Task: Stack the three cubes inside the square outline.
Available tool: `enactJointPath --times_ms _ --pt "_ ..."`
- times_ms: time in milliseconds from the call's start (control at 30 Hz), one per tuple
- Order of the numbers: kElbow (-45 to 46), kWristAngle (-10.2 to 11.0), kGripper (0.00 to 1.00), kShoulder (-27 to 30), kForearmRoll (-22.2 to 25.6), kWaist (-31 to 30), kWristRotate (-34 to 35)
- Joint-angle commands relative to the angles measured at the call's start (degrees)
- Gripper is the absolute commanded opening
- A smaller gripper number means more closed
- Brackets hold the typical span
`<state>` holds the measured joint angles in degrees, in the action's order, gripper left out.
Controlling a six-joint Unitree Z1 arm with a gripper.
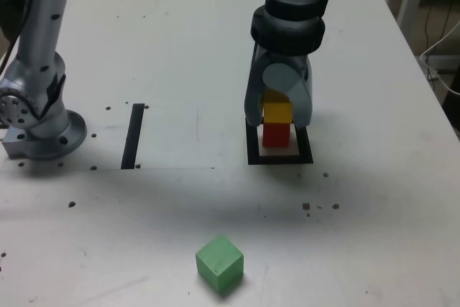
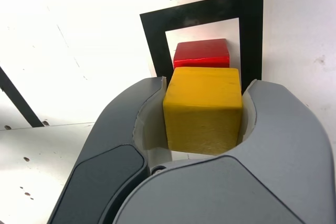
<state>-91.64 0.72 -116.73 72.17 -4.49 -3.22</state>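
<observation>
While smooth grey fingers [image 2: 152, 108] clamp matte yellow cube [image 2: 203, 109] | red cube [image 2: 202, 53] below

No legible text, label, brand, number or sign anywhere in either view.

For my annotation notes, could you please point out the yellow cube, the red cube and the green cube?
yellow cube [image 2: 203, 109]: wrist view, its front face.
red cube [image 1: 275, 135]: exterior view, its front face.
green cube [image 1: 219, 264]: exterior view, its middle.
</observation>
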Motion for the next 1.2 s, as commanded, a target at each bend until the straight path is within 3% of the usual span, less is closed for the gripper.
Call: enactJointPath --times_ms 0,367,433,600,667,1167 --pt "0.2 -0.1 0.26 -0.4 -0.1 0.2 -0.2" --pt "0.5 -0.3 0.29 -1.1 -0.2 0.7 -0.5" --pt "0.8 -0.6 0.42 -1.4 -0.2 0.8 -0.8" --pt "1.5 -1.3 0.89 -1.9 -0.3 1.0 -1.4" --pt "1.6 -1.3 0.98 -1.9 -0.3 1.1 -1.4" --pt "1.3 -0.2 0.99 -0.4 -0.8 1.1 -1.4"
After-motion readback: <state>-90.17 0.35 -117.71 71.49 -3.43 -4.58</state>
